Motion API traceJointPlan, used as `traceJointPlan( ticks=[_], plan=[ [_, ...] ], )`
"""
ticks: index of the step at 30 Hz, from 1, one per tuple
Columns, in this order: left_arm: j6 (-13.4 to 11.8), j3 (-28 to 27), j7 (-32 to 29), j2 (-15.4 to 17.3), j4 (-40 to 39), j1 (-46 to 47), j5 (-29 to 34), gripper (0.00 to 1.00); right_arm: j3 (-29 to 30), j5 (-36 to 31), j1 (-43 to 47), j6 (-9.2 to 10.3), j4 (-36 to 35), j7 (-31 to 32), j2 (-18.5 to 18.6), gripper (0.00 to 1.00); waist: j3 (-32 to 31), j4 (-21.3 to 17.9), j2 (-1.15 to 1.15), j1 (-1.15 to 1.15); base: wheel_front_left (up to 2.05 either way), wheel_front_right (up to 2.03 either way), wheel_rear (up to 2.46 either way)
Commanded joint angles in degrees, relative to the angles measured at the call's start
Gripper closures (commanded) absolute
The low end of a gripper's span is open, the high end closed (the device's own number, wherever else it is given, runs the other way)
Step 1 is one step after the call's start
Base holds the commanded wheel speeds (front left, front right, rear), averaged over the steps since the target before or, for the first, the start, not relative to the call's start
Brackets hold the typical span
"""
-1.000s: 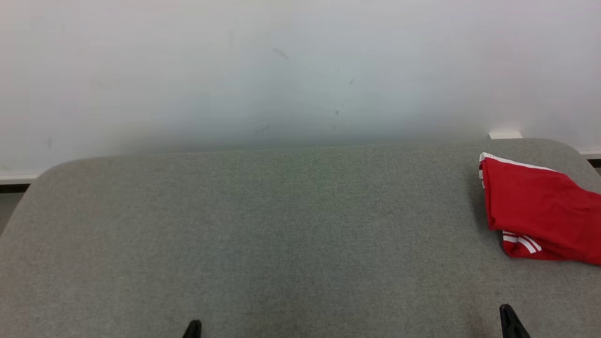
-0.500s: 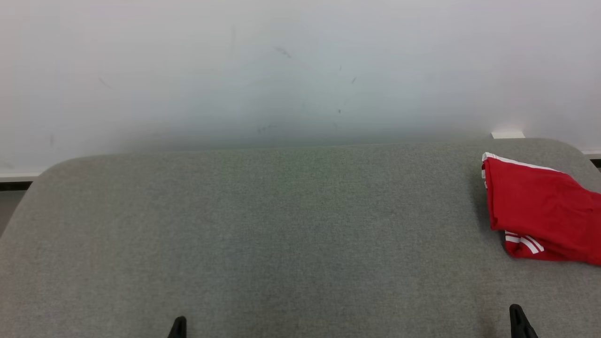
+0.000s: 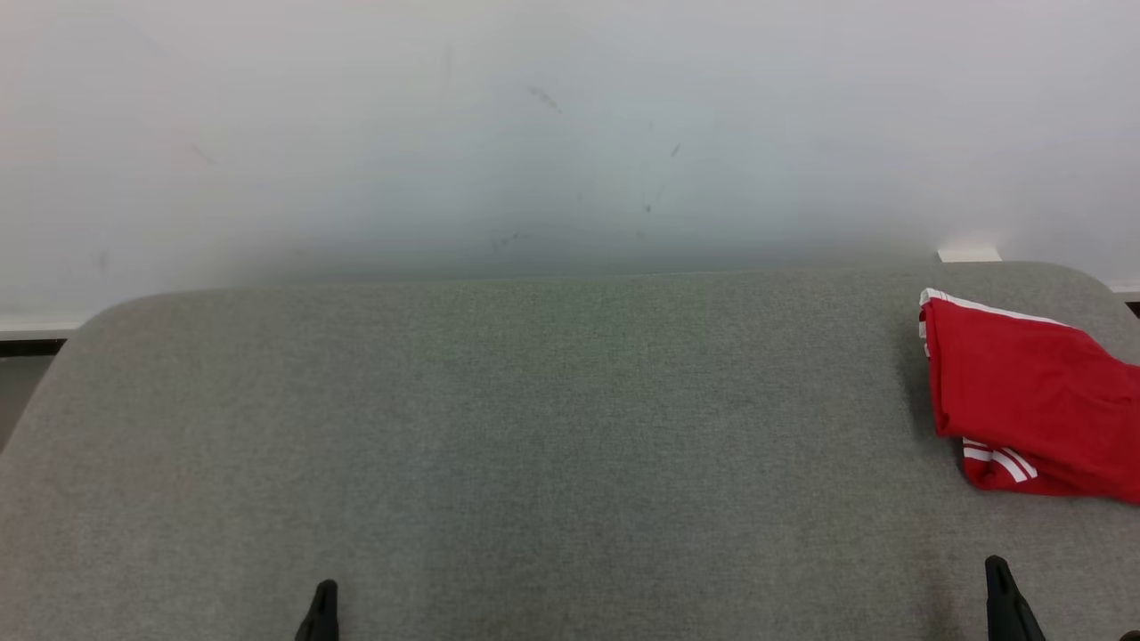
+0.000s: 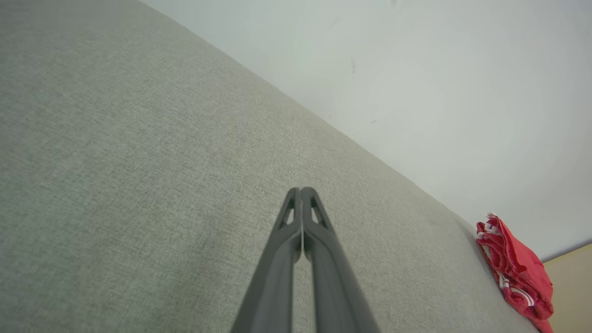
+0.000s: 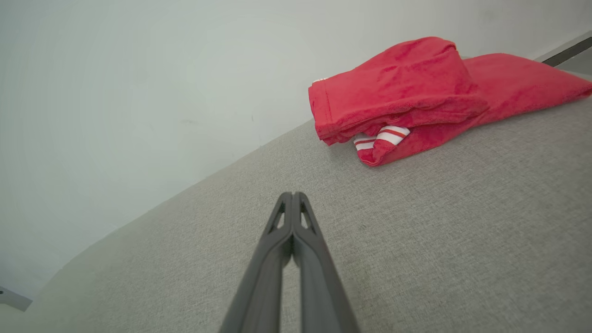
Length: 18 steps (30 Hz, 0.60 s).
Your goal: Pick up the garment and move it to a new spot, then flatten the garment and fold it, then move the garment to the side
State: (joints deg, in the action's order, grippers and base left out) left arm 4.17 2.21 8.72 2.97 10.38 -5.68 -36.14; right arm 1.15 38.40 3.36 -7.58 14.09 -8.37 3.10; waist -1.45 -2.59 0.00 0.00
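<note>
The garment [image 3: 1033, 401] is red with white stripes at its hems. It lies folded at the far right of the grey felt table [image 3: 534, 445], running off the head view's right edge. The left wrist view has the garment [image 4: 518, 268] small at the right edge, and the right wrist view shows the garment [image 5: 416, 97] ahead and to the right. My left gripper [image 3: 322, 598] is at the bottom left, shut and empty, fingers pressed together [image 4: 301, 190]. My right gripper [image 3: 997, 570] is at the bottom right, below the garment and apart from it, shut and empty [image 5: 292, 195].
A pale wall [image 3: 534, 133] rises directly behind the table's far edge. The table has rounded far corners, with a dark floor strip [image 3: 27, 352] beyond the left one. A small white block [image 3: 969, 255] sits at the wall behind the garment.
Both gripper tips have spread outward along the bottom edge, the left one leftward and the right one rightward and slightly up. Both grippers have shut. The garment lies as before.
</note>
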Motion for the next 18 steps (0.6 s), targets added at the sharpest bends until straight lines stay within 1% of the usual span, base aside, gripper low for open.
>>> traceJointPlan(
  ticks=[1, 18],
  plan=[
    [0.3, -0.4, -0.3, 0.7, -0.5, 1.6, -2.0, 1.0, 0.3, 1.9, -1.7, 0.04, -0.6, 0.3, 0.5, 1.0, 0.0, 0.0, 0.0, 0.0, 0.0, 0.0, 0.0],
    [1.0, -1.8, -3.5, 1.1, 0.4, 4.3, -16.0, 1.0, 0.9, 15.4, -3.9, 0.05, -0.4, 3.3, 0.9, 1.0, 0.3, 0.5, 0.0, 0.0, 0.0, 0.0, 0.0]
  ],
)
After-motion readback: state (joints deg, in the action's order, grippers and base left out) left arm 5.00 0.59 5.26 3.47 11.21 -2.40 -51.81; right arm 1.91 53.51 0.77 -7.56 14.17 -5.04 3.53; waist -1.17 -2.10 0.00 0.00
